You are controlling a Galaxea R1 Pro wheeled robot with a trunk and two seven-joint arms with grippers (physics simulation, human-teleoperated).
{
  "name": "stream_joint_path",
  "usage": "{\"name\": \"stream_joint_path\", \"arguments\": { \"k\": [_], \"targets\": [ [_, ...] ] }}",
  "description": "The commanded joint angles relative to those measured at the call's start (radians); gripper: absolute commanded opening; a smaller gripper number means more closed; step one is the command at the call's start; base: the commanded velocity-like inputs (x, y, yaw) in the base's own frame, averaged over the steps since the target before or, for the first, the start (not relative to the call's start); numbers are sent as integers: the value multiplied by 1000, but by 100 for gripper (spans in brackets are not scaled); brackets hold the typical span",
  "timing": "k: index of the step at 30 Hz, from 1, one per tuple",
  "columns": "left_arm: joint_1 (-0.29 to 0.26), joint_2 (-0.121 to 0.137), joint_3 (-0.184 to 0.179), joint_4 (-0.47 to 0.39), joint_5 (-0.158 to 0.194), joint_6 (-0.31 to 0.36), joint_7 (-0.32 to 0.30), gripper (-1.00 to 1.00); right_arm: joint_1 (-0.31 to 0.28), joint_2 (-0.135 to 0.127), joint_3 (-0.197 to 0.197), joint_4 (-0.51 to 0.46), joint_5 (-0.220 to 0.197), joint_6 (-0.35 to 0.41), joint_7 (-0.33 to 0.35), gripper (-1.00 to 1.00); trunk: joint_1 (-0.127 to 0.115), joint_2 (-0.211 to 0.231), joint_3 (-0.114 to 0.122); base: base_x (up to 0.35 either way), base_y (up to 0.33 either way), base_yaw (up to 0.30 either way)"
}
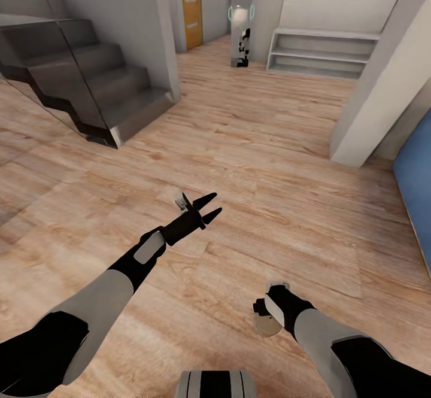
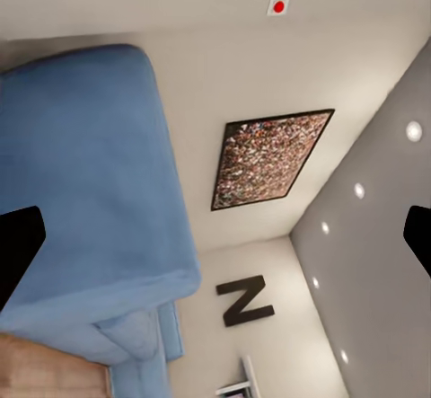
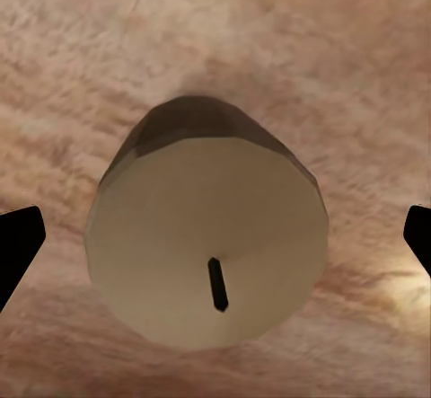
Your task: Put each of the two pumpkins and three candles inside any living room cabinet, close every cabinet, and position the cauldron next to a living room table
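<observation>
Right end effector (image 1: 267, 317) points down at floor (image 1: 251, 146); candle (image 3: 208, 245) directly below it, upright on boards, centred between spread fingers; no contact visible, so open. In head view candle mostly hidden under wrist, height gap hard to judge. Left end effector (image 1: 212, 204) raised ahead, fingers parted, empty; sofa (image 2: 85, 209) beyond it. Risk: off-centre descent tips candle; early closing clips rim, candle rolls away.

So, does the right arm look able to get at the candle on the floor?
Probably yes. The right gripper hangs directly over the candle, fingers spread either side, the candle between them on the bare wooden floor.
</observation>
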Motion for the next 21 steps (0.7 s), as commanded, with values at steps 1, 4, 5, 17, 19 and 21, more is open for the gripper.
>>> {"name": "stream_joint_path", "arguments": {
  "k": [1, 4, 5, 17, 19, 21],
  "targets": [
    [0, 0, 0, 0, 0, 0, 0, 100, 0, 0, 0, 0, 0, 0, 0, 100, 0, 0, -4, 0, 0, 0],
    [0, 0, 0, -1, 0, 0, 0, 100, 0, 0, 1, 0, 0, 0, 0, 100, 2, -1, -16, 0, 0, 0],
    [0, 0, 0, -1, 0, 0, 0, 100, 0, 0, 1, 0, 0, 0, 0, 100, 2, -1, -19, 0, 0, 0],
    [0, -1, 0, -1, 0, 0, 0, 100, 0, 0, 1, -3, 2, 0, -2, 100, 8, -4, -66, 0, 0, 0],
    [0, -1, 0, -1, 0, 0, 0, 100, 0, 0, 1, -3, 2, 0, -2, 100, 8, -5, -74, 0, 0, 0],
    [0, -1, 0, -1, 0, 0, 0, 100, 0, 0, 1, -4, 2, -1, -2, 100, 9, -5, -81, 0, 0, 0]
  ]
}}
